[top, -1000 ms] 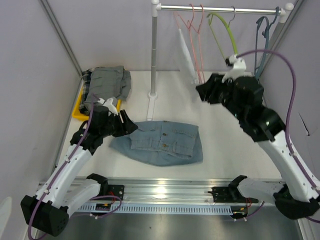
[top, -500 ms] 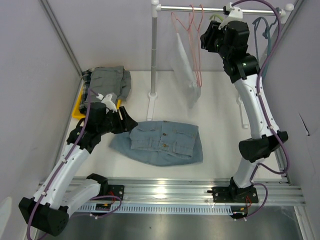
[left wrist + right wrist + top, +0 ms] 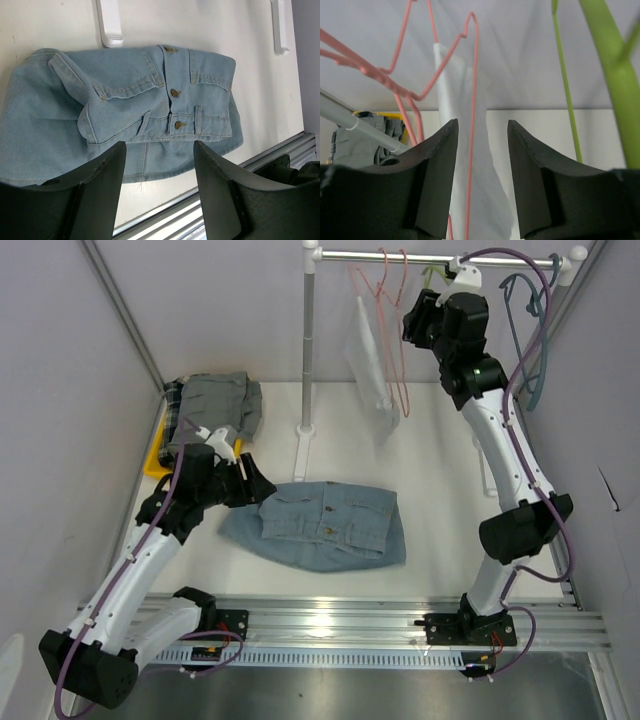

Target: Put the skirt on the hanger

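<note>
Denim skirt (image 3: 325,525): flat on desk (image 3: 440,490), ctr of top view, a bit rumpled, button side up. Not yet on any hanger. In left wrist view (image 3: 140,115) fills most of frame, three buttons (image 3: 174,92) in a row, one flap folded over at 9 o'clock.

Left tool (image 3: 250,485): at skirt's 10 o'clock edge, well above cloth. Jaws wide apart, gripping nothing. In wrist view (image 3: 159,160) dark fingers (image 3: 100,170) either side at 6 o'clock, denim visible between. Not touching cloth.

Right tool (image 3: 418,320): raised high at 1 o'clock of desk, just under rail (image 3: 400,256), right beside pink hanger (image 3: 400,380) on its 3 o'clock side. Jaws partly apart, clamped on nothing. In wrist view (image 3: 481,130) pink wire (image 3: 474,75) runs down thru the gap, nearer the 9 o'clock finger; contact can't tell.

Clear plastic cover (image 3: 368,365): hanging from rail at 9 o'clock of pink hanger; seen behind the wire in right wrist view (image 3: 457,100).

Green hanger (image 3: 612,85): 3 o'clock side of right wrist view, apart from tool; mostly hidden behind arm in top view.

Teal hangers (image 3: 530,300): far 3 o'clock end of rail.

Rack pole (image 3: 309,340): 12 o'clock of skirt, foot on desk just beyond it.

Grey garment pile (image 3: 212,408): on yellow tray (image 3: 153,468), 10 o'clock corner of desk, near left arm, apart from skirt.
</note>
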Controlling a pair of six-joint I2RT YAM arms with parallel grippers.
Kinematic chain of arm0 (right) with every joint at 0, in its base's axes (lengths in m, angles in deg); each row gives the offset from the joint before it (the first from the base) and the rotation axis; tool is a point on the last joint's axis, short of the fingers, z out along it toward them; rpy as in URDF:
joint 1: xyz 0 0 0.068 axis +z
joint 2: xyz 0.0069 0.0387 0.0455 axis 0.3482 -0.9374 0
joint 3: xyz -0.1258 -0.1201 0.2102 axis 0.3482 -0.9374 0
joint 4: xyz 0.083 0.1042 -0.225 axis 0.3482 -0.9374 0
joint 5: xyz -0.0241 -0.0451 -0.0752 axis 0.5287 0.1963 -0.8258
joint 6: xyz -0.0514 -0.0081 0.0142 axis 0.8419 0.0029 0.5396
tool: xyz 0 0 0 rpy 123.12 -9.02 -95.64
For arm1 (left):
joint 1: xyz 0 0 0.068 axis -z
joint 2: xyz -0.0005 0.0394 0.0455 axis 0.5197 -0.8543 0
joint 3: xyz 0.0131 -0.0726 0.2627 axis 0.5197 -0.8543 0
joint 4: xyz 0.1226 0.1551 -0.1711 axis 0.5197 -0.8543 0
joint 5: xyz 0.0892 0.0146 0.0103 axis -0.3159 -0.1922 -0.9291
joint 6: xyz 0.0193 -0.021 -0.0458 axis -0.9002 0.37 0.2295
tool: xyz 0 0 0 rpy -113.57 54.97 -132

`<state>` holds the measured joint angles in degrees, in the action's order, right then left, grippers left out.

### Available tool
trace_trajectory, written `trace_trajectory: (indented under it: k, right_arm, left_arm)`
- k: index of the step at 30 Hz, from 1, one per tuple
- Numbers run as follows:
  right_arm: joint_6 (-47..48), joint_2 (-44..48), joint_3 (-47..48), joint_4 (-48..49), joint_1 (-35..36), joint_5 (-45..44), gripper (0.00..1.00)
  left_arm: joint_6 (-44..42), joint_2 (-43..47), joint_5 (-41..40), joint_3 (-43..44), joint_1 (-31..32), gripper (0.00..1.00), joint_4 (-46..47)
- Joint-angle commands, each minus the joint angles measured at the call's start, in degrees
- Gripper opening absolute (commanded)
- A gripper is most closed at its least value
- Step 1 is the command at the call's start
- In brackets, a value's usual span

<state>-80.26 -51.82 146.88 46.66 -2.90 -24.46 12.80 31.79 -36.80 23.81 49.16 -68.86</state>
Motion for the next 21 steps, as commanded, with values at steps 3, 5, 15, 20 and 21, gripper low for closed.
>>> trace_trajectory:
  k: [3, 5, 15, 20, 21]
  right_arm:
    - [-1.9, 11.5, -11.3, 12.0, -0.1, -5.8, 0.49]
    - [-2.3, 14.2, -15.3, 14.7, -0.1, -4.7, 0.49]
    - [-2.3, 12.5, -13.6, 15.5, 0.3, 3.4, 0.56]
    - [-1.2, 9.3, -10.6, 15.8, 0.8, 5.0, 0.56]
    - [-1.1, 8.8, -9.4, 15.8, 0.8, 5.4, 0.56]
  left_arm:
    - [-1.5, -0.5, 1.2, 1.3, -0.5, 0.62, 0.3]
    - [-1.6, -0.6, 1.3, 1.2, -0.5, 0.62, 0.4]
    - [-1.6, -0.4, 1.4, 0.1, -0.4, 0.62, 0.5]
    - [-2.0, -0.4, 1.3, 0.3, -0.4, 0.62, 0.2]
    - [-2.2, -0.4, 1.3, 0.3, -0.5, 0.62, 0.2]
